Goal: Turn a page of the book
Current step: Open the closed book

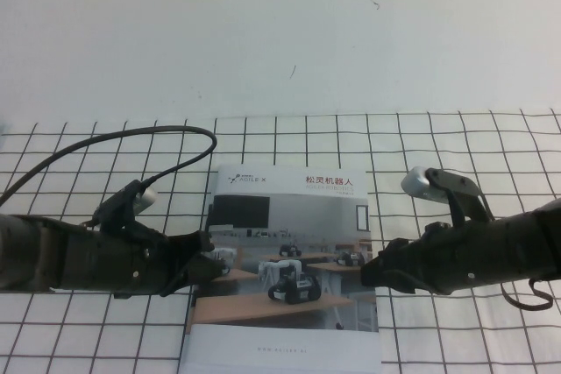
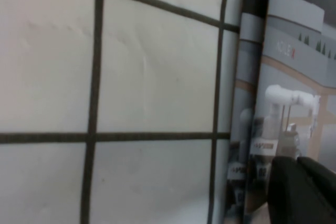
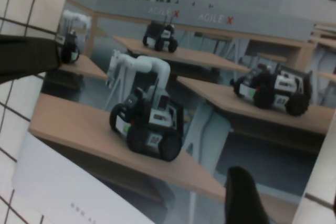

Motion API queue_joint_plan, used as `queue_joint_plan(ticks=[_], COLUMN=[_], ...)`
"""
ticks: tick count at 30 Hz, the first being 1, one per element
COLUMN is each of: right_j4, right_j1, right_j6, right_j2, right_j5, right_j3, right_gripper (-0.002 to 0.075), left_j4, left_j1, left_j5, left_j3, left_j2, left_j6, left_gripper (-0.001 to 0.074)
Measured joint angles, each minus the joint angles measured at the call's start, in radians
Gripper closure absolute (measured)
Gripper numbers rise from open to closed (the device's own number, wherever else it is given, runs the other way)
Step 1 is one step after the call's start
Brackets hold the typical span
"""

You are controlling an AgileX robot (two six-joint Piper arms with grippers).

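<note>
The book [image 1: 285, 216] lies closed and flat on the grid-patterned table, its cover page with the classroom robot photo [image 3: 210, 103] facing up. My left gripper [image 1: 210, 262] rests low at the book's left edge, its dark fingers [image 2: 302, 187] together on the cover [image 2: 294, 77]; it also shows in the right wrist view [image 3: 31, 59]. My right gripper [image 1: 368, 271] is at the book's right edge and open [image 3: 286, 203]. One finger [image 3: 241, 198] is over the cover; the other is just past the edge. It holds nothing.
A white cloth with a black grid [image 1: 456, 155] covers the table; a plain white wall stands behind. A black cable [image 1: 131, 133] loops from the left arm over the table's left part. The book's lower edge runs out of the high view.
</note>
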Motion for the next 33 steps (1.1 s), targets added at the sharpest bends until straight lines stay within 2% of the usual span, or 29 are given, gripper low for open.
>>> queue_joint_plan(ticks=[14,33], right_j4=[0.077,0.133], right_j1=[0.0,-0.002], right_j6=[-0.096,-0.131], right_j2=[0.054,0.101], right_j5=[0.044,0.073], right_j3=[-0.03,-0.035], right_gripper=[0.0367,0.0366], left_j4=[-0.002,-0.002], left_j1=[0.0,0.0], left_j5=[0.002,0.002], left_j3=[0.0,0.0], left_j2=[0.0,0.0], left_j6=[0.0,0.002], left_gripper=[0.0738,0.0738])
